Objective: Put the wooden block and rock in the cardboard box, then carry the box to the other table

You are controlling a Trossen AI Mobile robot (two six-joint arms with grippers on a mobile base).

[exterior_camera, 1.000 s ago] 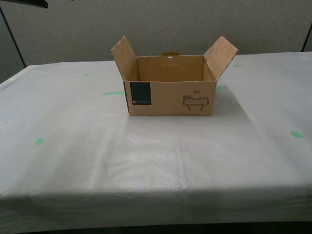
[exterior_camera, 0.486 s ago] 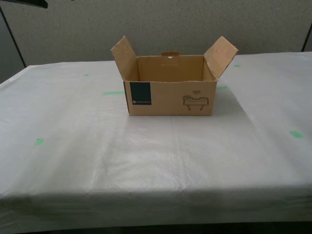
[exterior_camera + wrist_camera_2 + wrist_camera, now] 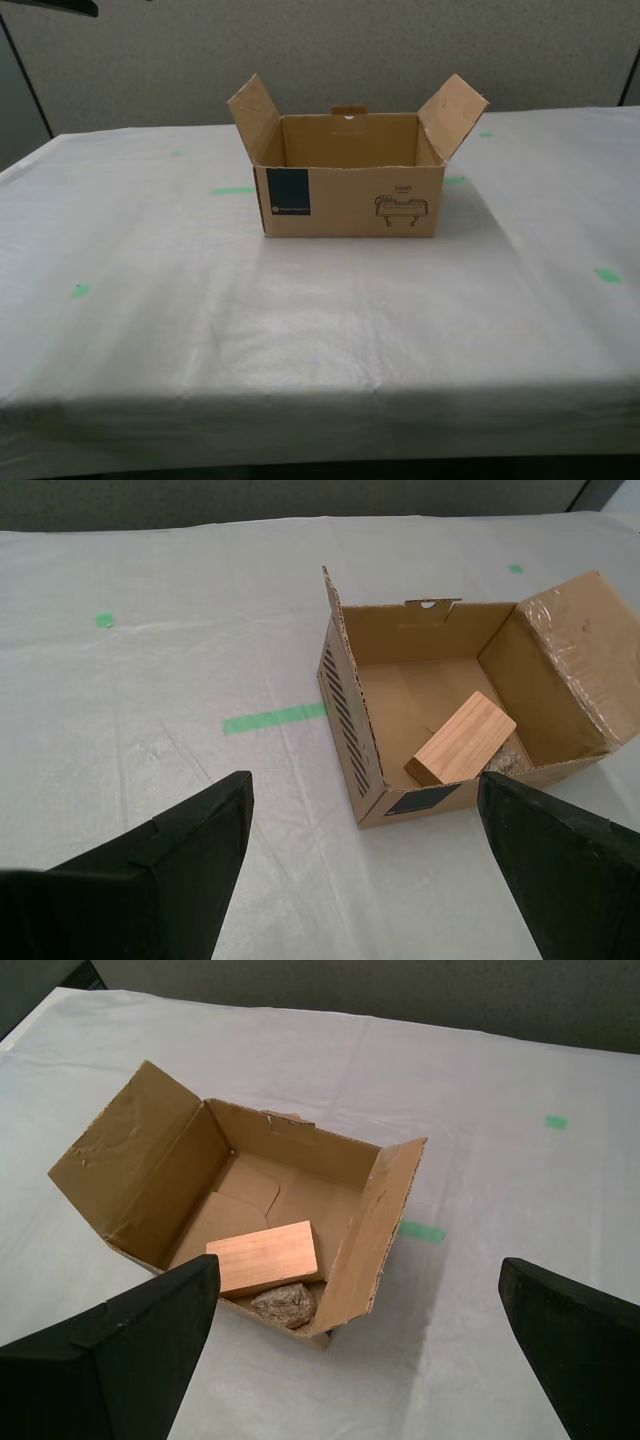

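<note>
The cardboard box (image 3: 350, 190) stands open on the white-cloth table (image 3: 320, 320), its blue label and line drawing facing the exterior camera. Inside it lie the wooden block (image 3: 263, 1257) and, touching its edge, the rock (image 3: 284, 1304). The second wrist view also shows the box (image 3: 440, 670), the block (image 3: 467, 738) and a sliver of the rock (image 3: 508, 763) behind the near wall. My first gripper (image 3: 360, 1355) hovers open above and beside the box, holding nothing. My second gripper (image 3: 365, 865) is likewise open and empty, high over the cloth beside the box. Only a dark gripper fingertip appears in the exterior view, at its top left corner.
Green tape marks (image 3: 232, 190) dot the cloth, one (image 3: 80, 290) toward the exterior view's left and another (image 3: 607, 274) toward its right. The table's front edge (image 3: 320, 400) runs across the lower exterior view. A grey wall (image 3: 330, 50) stands behind.
</note>
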